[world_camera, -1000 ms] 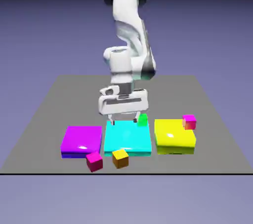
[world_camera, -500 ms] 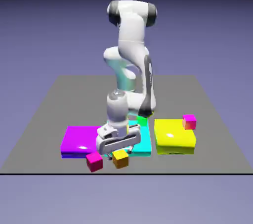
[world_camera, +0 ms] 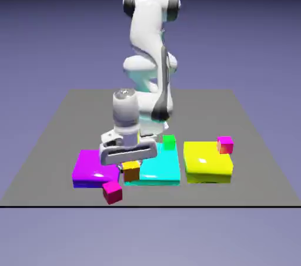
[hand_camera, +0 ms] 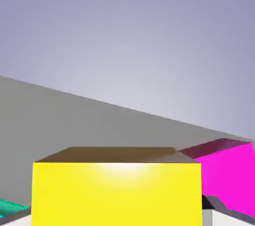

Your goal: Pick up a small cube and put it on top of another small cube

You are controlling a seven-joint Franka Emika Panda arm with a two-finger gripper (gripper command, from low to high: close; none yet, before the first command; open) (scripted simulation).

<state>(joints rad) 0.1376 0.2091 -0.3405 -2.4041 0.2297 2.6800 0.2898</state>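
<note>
1. Magenta-red cube (world_camera: 112, 192), on the table (world_camera: 47, 184) at its near edge; likely the stacking base, though not certain from these views
2. Small cube (world_camera: 131, 171), yellow top and orange sides, between the fingers of the gripper (world_camera: 130, 166), seemingly clear of the table; no long axis to match
3. Fingers closed on that cube, by appearance, one to each side, tips mostly hidden; firmness of grip impossible to tell
4. Key relation: magenta-red cube below the held cube, nearer the camera and toward the exterior view's left; in the hand view, just beyond the held cube's right side. Next move, as judged: raise further, carry across that short gap, align faces, lower; risk of knocking the base if carried too low
5. Purple slab (world_camera: 94, 171), cyan slab (world_camera: 160, 168), yellow slab (world_camera: 207, 164), in a row behind
6. Green cube (world_camera: 169, 141), at the cyan slab's far edge; pink cube (world_camera: 225, 145), by the yellow slab's far corner
</note>
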